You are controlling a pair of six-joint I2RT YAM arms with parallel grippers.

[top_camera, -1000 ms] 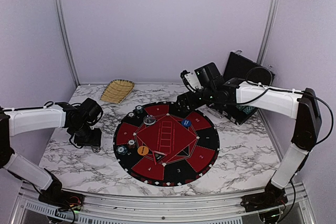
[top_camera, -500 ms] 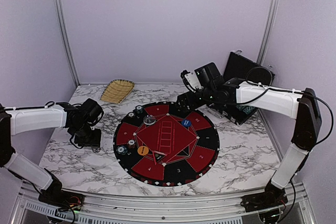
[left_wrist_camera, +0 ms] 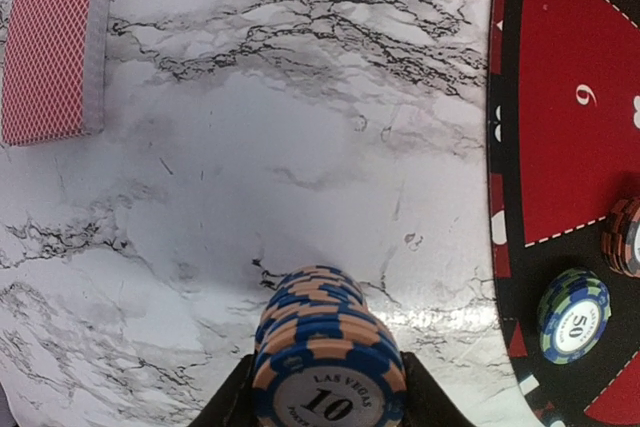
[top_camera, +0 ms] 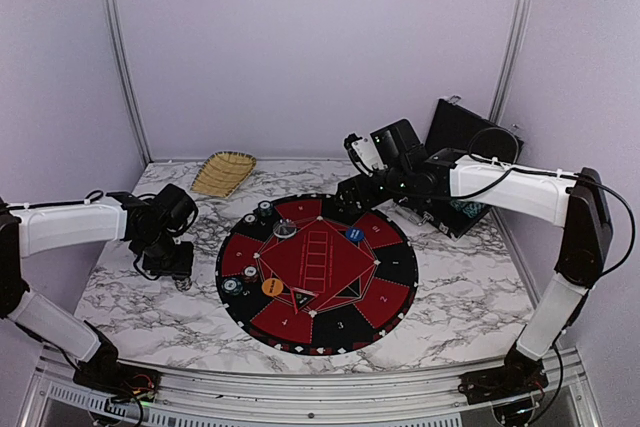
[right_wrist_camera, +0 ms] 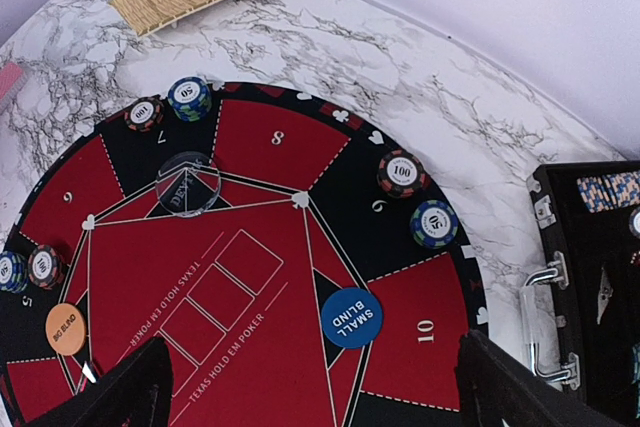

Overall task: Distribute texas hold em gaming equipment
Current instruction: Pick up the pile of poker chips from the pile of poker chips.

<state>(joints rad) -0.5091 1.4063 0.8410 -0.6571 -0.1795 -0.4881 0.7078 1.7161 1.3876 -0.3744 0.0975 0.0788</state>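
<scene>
Between the closed jaws of the left pincer (left_wrist_camera: 328,402): a stack of blue-and-peach poker chips (left_wrist_camera: 328,347) over the marble tabletop (left_wrist_camera: 250,147), with the card deck (left_wrist_camera: 45,47) ahead-left. Meanwhile the right pincer (right_wrist_camera: 315,387) gapes wide above the mat (right_wrist_camera: 250,277), with the blue disc (right_wrist_camera: 351,317) just ahead.

Marble table (top_camera: 150,299), round mat (top_camera: 322,259), basket (top_camera: 223,173), cards (left_wrist_camera: 45,47)

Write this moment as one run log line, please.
left gripper: shut on chip stack, beside mat | right gripper: open, above mat
</scene>
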